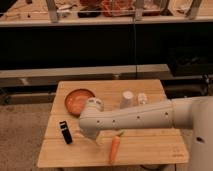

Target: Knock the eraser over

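The eraser (65, 132) is a small black block standing upright near the left edge of the wooden table (150, 150). My white arm reaches in from the right across the table's middle. The gripper (93, 140) hangs below the arm's rounded end, just right of the eraser and apart from it by a small gap.
An orange bowl (77, 100) sits at the back left with a white object (95, 104) beside it. A white cup (127, 99) and a small white item (142, 98) stand at the back. An orange carrot (114, 149) lies near the front edge, right of the gripper.
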Available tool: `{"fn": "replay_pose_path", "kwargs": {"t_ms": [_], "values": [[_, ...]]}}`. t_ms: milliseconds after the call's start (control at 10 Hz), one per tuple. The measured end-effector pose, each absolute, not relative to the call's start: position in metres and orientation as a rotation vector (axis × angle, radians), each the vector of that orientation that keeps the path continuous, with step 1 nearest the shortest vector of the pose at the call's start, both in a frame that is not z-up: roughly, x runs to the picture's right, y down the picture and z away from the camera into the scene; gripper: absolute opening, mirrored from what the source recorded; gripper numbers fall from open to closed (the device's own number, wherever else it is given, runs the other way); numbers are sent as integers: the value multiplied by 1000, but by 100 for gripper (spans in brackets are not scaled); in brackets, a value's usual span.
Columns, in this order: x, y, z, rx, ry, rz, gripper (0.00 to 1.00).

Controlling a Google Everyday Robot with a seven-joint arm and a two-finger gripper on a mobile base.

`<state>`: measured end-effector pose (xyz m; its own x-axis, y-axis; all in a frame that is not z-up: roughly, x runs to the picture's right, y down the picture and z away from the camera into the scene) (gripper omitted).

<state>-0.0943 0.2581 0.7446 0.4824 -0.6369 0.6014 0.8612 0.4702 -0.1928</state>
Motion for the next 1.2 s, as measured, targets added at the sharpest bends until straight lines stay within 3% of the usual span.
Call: {"fn": "replay_pose_path", "kwargs": {"t_ms": [200,500,800,1200], "values": [[-113,257,745,-515,-504,-986,52],[-117,255,746,-513,-510,-996,36],[-148,253,750,-510,-537,-1016,6],[-154,248,755,-505,-561,-1041,2]]}}
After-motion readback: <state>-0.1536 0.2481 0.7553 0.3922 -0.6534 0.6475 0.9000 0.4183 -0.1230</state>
